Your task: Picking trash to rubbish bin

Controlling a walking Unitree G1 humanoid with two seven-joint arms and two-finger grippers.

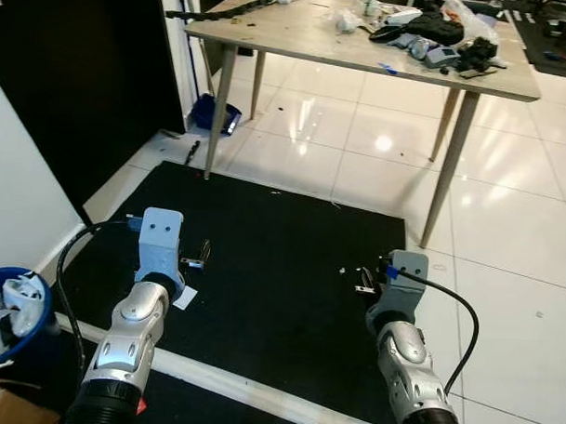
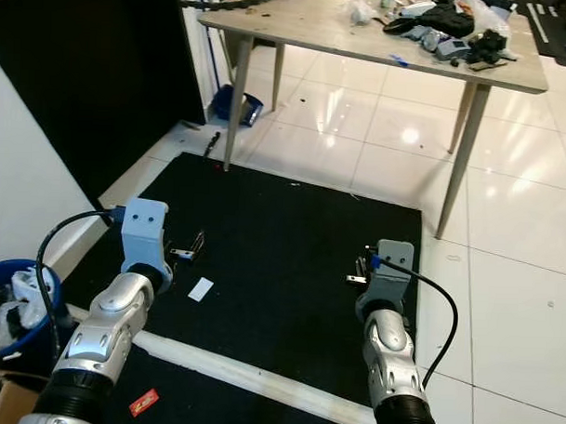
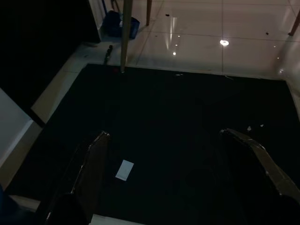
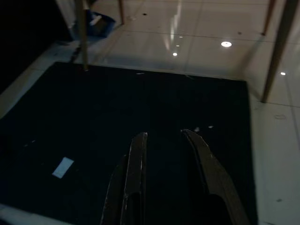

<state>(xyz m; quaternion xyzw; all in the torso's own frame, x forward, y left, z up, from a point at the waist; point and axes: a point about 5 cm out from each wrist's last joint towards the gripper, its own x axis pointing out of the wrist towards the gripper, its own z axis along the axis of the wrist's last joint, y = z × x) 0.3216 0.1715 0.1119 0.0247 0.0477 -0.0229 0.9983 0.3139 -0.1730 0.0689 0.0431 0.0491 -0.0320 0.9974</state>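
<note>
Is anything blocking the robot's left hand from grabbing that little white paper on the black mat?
Nothing visible does. The left gripper hangs open above the white paper, with only bare black mat between them. The blue bin stands to the robot's left.

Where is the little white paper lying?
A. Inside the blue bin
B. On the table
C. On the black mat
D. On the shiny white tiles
C: the paper lies flat on the black mat, just ahead of the left pincer, whose fingers are spread wide with nothing between them.
</note>
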